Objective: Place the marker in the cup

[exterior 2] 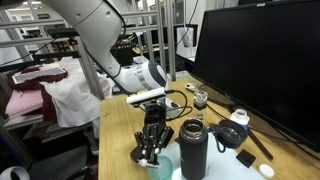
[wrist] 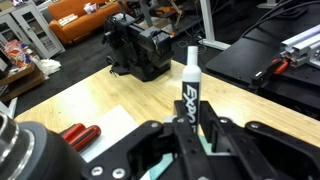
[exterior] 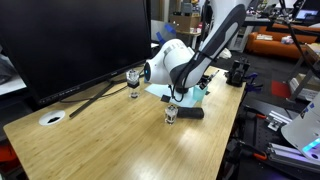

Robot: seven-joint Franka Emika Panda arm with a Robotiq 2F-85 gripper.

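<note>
Gripper: in the wrist view the gripper [wrist: 190,138] is seen clenched on the marker [wrist: 190,78], its fingers [wrist: 228,140] pressed against the barrel from both sides.
Marker: it is held upright between the fingers, with the white barrel and black "EXPO" label turned toward the wrist camera. It is carried by the gripper and is not set in the cup.
Cup: a pale teal cup [exterior 2: 164,170] is seen at the bottom edge of an exterior view, just beside the gripper [exterior 2: 150,152]. Whether the marker is over it cannot be told.
Arm: it is bent down over the wooden table [exterior: 100,145], with the gripper [exterior: 205,78] held well above the surface.
Bottle: a black bottle [exterior 2: 194,150] is stood upright just beside the cup.
Monitor: a dark screen [exterior: 75,40] is placed along one table edge.
Other: a black device [wrist: 140,50] is seen at the table's far edge, and red handles [wrist: 80,135] near the gripper.
</note>
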